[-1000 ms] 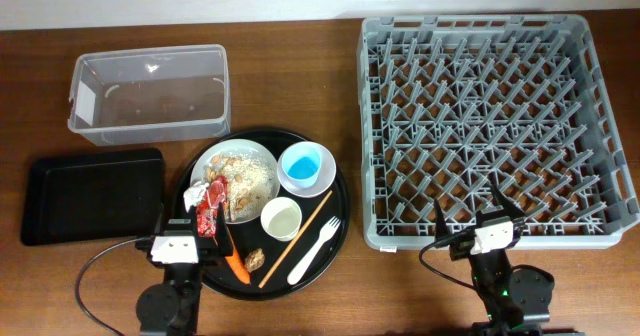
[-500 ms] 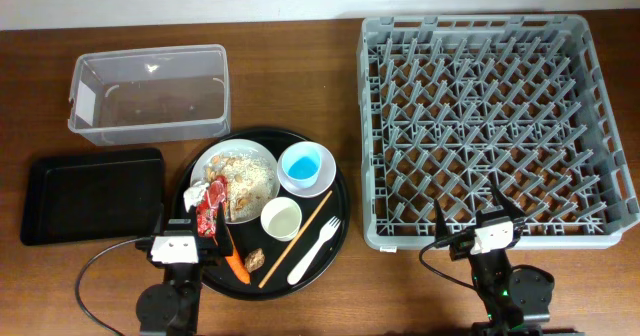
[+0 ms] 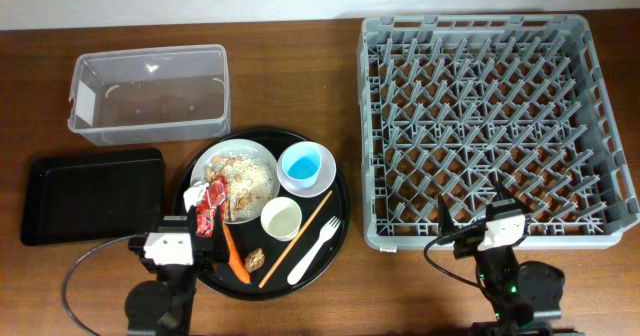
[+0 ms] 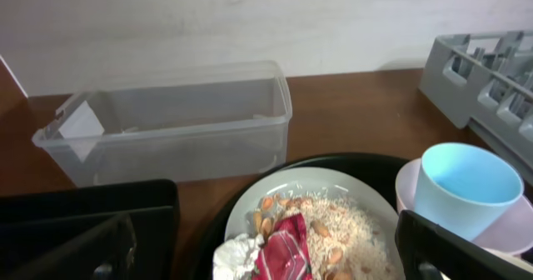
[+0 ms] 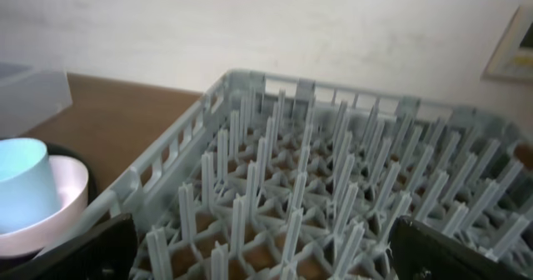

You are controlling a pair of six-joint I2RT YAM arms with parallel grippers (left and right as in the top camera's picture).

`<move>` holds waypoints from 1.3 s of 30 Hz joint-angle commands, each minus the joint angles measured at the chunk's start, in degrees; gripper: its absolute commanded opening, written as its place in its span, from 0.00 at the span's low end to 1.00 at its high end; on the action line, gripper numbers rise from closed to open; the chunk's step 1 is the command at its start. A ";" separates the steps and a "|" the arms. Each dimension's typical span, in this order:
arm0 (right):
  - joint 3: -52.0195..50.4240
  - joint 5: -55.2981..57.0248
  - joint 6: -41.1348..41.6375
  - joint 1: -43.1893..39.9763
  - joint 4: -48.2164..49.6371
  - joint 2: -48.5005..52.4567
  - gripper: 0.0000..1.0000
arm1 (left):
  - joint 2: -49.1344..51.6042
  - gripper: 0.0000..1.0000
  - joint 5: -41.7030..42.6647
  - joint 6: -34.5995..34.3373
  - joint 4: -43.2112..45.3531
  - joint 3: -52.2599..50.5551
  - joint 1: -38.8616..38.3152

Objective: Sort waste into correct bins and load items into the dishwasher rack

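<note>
Red wrapper (image 4: 287, 248) on white plate (image 4: 333, 180), seemingly against white wad (image 4: 236, 255); left tool (image 4: 268, 259), right tool (image 5: 266, 251) splayed, empty.

The rack (image 3: 497, 126) fills the frame's right half. The tub (image 3: 150, 94) sits upper left, the shallow tray (image 3: 90, 196) below it. Lower centre, the round tray (image 3: 342, 216) carries plate (image 3: 205, 161), fork (image 3: 312, 248) and chopstick (image 3: 297, 239).

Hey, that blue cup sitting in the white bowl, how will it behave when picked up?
The blue cup looks like thin plastic, so probably light and easily squeezed. It stands upright in the white bowl, so a sideways nudge may tip it.
</note>
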 commanded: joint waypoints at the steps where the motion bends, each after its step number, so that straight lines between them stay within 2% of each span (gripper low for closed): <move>1: 8.35 0.28 1.51 0.33 -3.34 7.76 0.99 | 5.46 0.99 0.61 -0.24 -2.97 6.64 0.17; 9: 32.70 0.33 1.42 0.31 -23.61 28.79 0.99 | 24.11 0.99 1.68 -3.02 -14.01 23.67 0.17; 12: 42.93 0.33 1.25 0.26 -34.91 36.22 0.99 | 33.81 0.99 2.62 -2.97 -22.60 33.03 0.17; 16: 51.30 0.09 1.49 0.26 -44.33 41.31 0.99 | 47.89 0.99 5.44 -2.97 -38.53 46.38 0.17; 21: 53.20 0.31 1.51 0.26 -46.58 41.97 0.99 | 59.49 0.99 7.48 -3.02 -48.04 55.91 0.17; 39: 53.18 0.28 1.51 0.26 -48.92 48.28 0.99 | 84.63 0.99 8.83 -4.15 -47.82 55.95 0.07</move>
